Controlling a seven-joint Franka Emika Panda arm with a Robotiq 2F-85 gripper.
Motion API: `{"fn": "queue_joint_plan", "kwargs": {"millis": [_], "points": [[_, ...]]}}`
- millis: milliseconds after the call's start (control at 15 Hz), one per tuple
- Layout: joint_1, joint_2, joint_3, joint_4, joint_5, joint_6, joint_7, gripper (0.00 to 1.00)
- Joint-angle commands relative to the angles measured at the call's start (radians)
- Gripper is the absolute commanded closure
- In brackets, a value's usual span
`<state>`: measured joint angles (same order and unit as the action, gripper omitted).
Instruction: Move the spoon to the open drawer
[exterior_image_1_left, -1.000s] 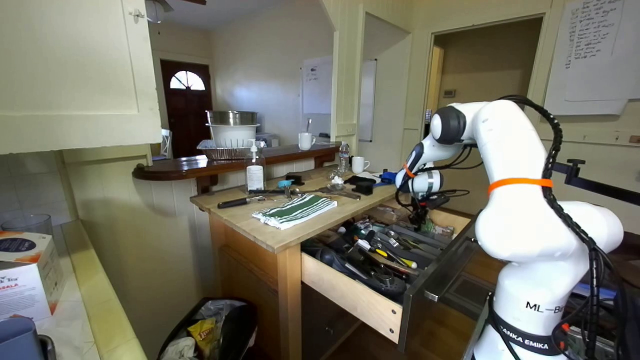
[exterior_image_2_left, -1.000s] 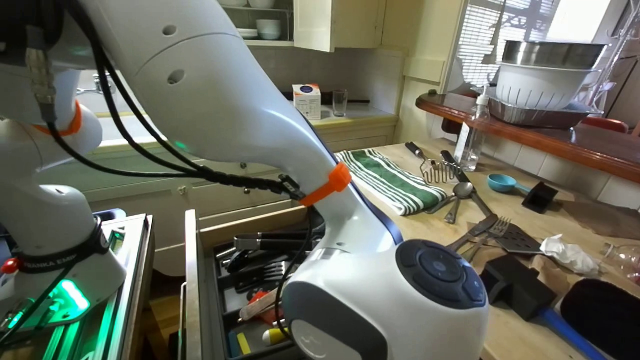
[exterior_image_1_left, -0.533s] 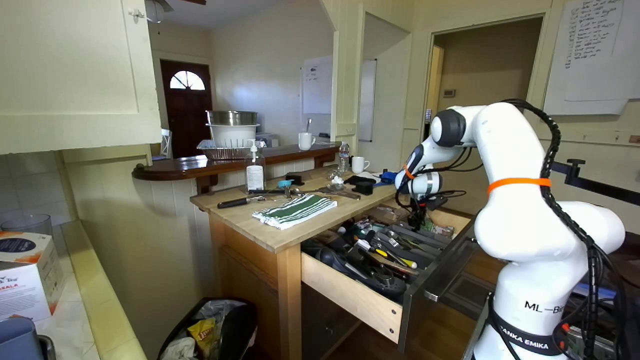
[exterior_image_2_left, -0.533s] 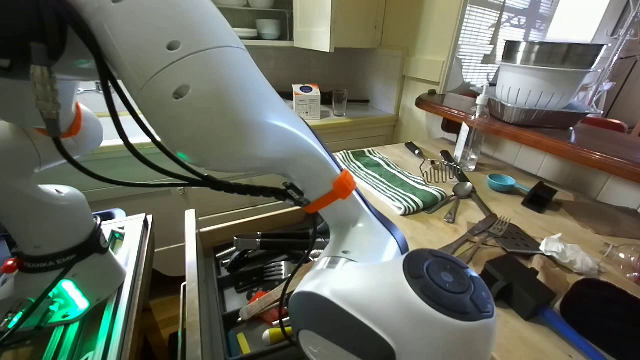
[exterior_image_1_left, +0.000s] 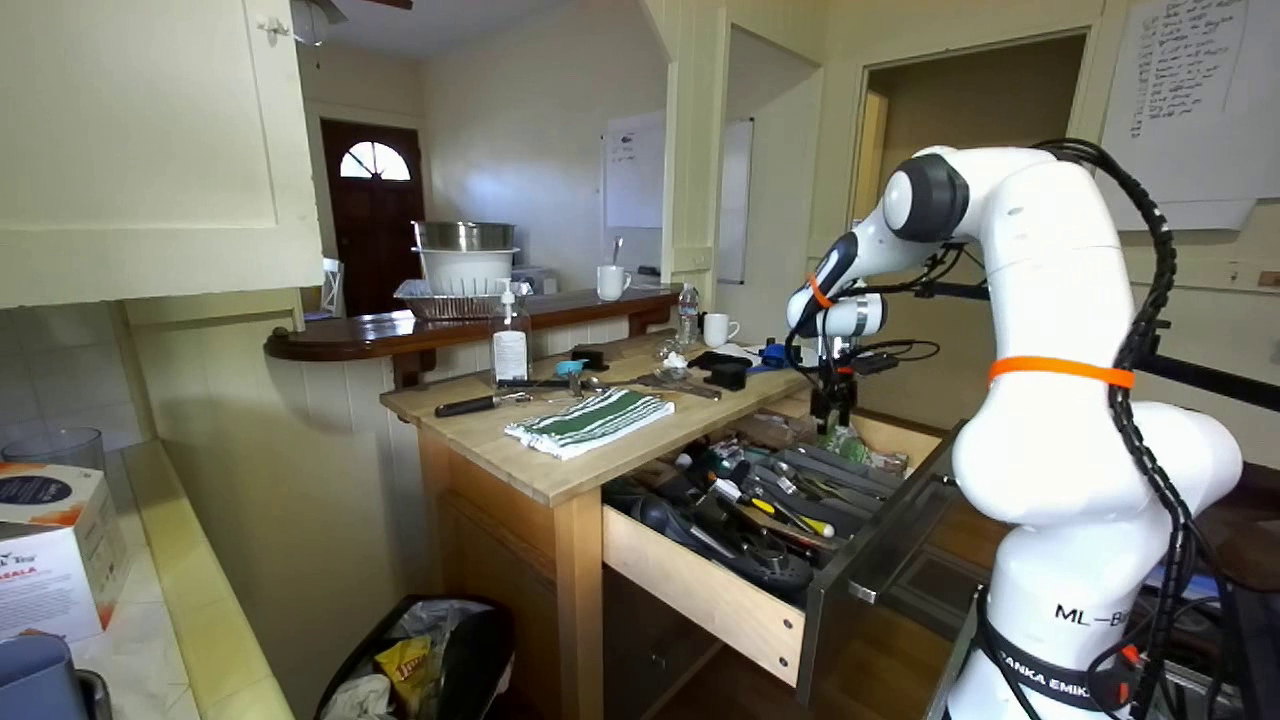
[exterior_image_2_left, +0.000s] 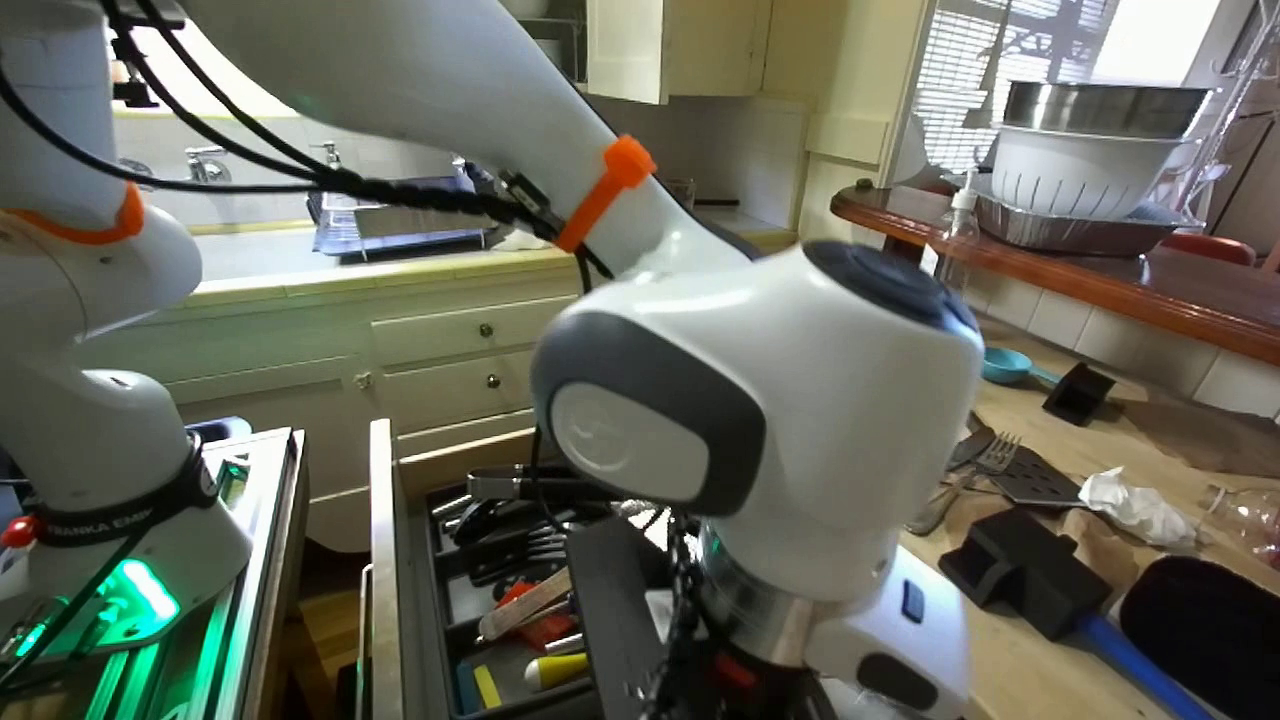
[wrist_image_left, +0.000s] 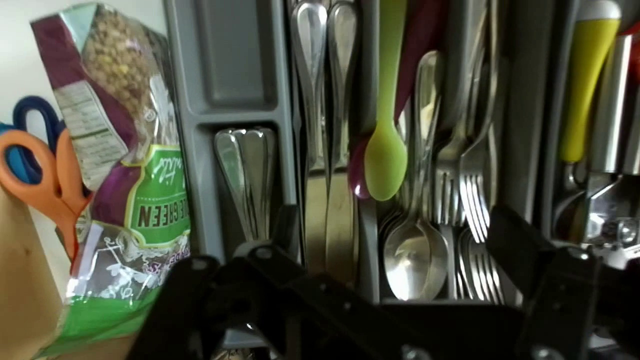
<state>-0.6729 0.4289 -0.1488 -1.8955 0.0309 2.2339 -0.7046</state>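
Wrist view: end effector (wrist_image_left: 392, 220) blurred, base cut off by bottom edge | exterior view: open drawer (exterior_image_2_left: 384, 570), near end cut off by bottom edge, part hidden behind arm (exterior_image_2_left: 850, 420) | exterior view: printed box (exterior_image_1_left: 50, 560) cut off by left edge; wall sheet (exterior_image_1_left: 1188, 125), writing too small to read

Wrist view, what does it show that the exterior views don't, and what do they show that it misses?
Only the wrist view shows the orange scissors and readable print on the plastic bag.
Both exterior views, and not the wrist view, show the pump bottle, the metal bowl and the blue measuring cup.
All share the open drawer and its gray cutlery tray; the gripper, open, shows in an exterior view and the wrist view.
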Motion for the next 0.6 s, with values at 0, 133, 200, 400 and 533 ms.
{"fn": "queue_joint_plan", "kwargs": {"millis": [0,133,200,400,533], "points": [[0.078,-0.229,-0.065,-0.211,-0.047,0.028,0.104,0.0],[0.119,-0.339,-0.095,-0.294,-0.064,0.057,0.16,0.0],[0.139,-0.39,-0.108,-0.325,-0.079,0.064,0.18,0.0],[0.157,-0.312,-0.134,-0.227,-0.035,0.016,0.125,0.0],[0.157,-0.298,-0.136,-0.222,-0.035,0.016,0.124,0.0]]}}
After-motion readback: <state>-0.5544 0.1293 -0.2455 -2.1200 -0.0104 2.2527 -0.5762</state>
